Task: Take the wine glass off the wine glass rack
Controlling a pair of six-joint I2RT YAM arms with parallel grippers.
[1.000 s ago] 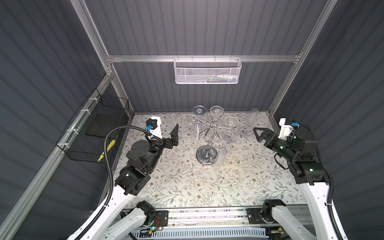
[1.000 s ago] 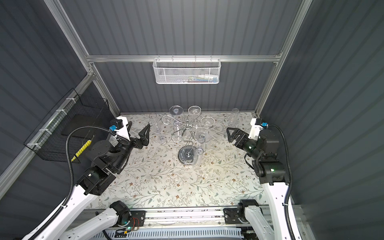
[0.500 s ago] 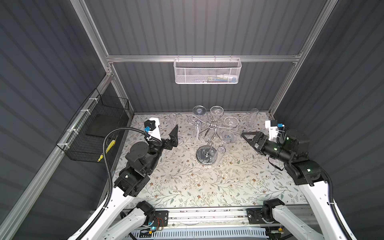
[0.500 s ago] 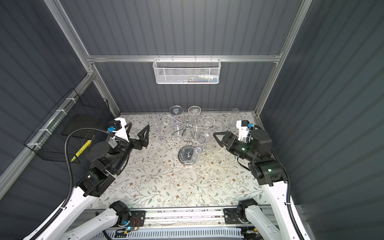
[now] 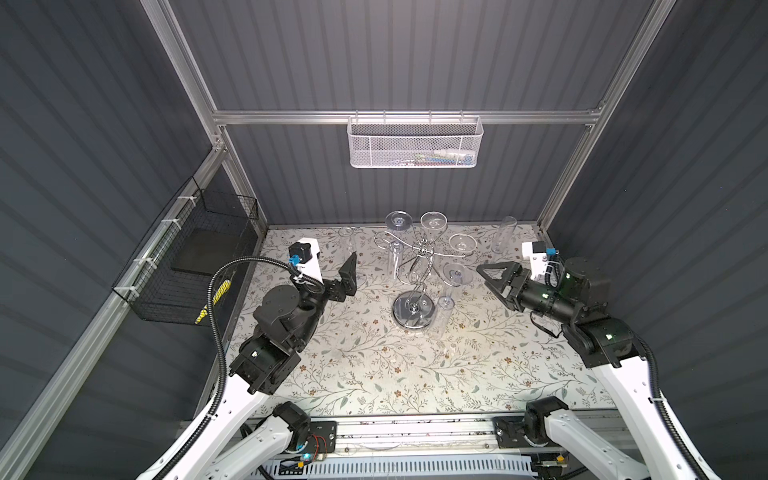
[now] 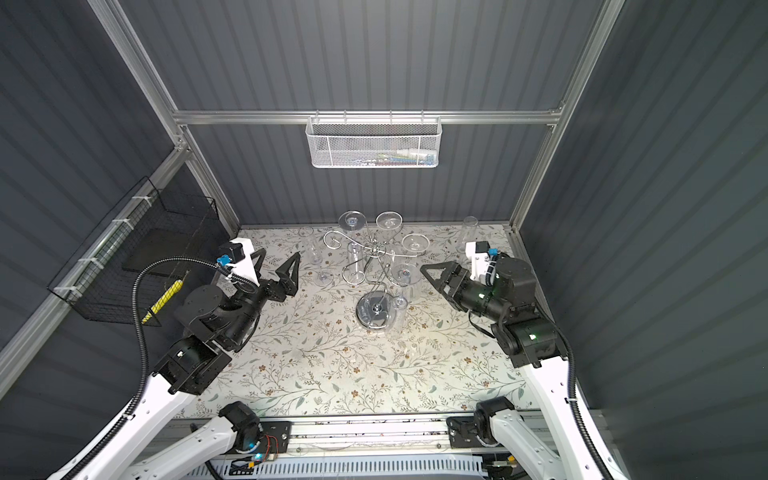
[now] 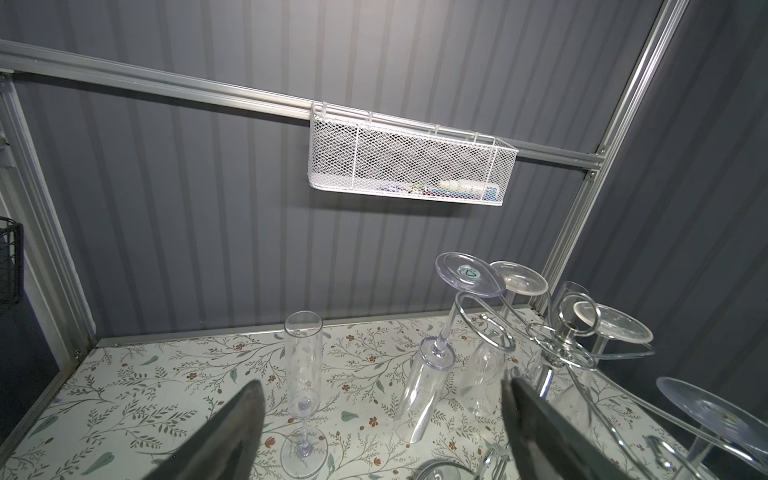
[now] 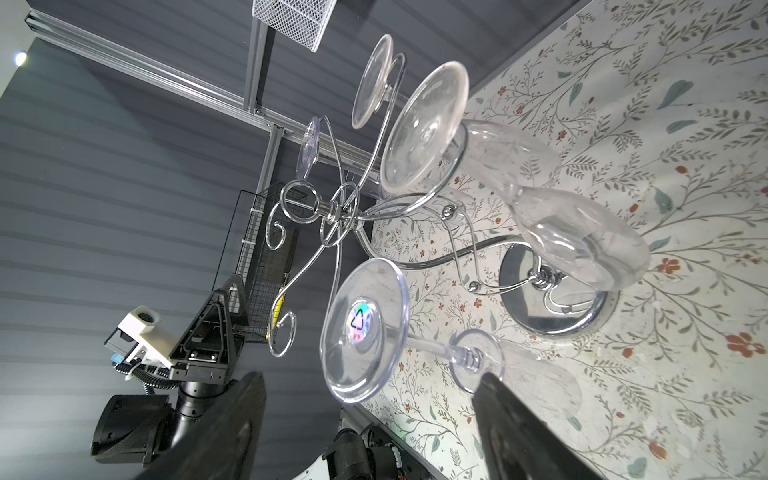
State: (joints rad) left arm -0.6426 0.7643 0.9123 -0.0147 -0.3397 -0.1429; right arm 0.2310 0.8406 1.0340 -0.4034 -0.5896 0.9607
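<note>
While standing mid-scene, gleams chrome: wine glass rack (image 5: 409, 311), mirror-like disc base nearest, twisted stem, curled scroll arms. Holds clear wine glass (image 5: 455, 274) upside down on right-side arm, foot uppermost. Right gripper (image 5: 492, 272) just right of it, spread, nothing pinched; left gripper (image 6: 276, 266) left, spread wide.

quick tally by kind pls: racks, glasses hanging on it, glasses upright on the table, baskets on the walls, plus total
wine glass rack: 1
hanging glasses: 4
upright glasses on the table: 2
baskets: 2
total: 9
</note>
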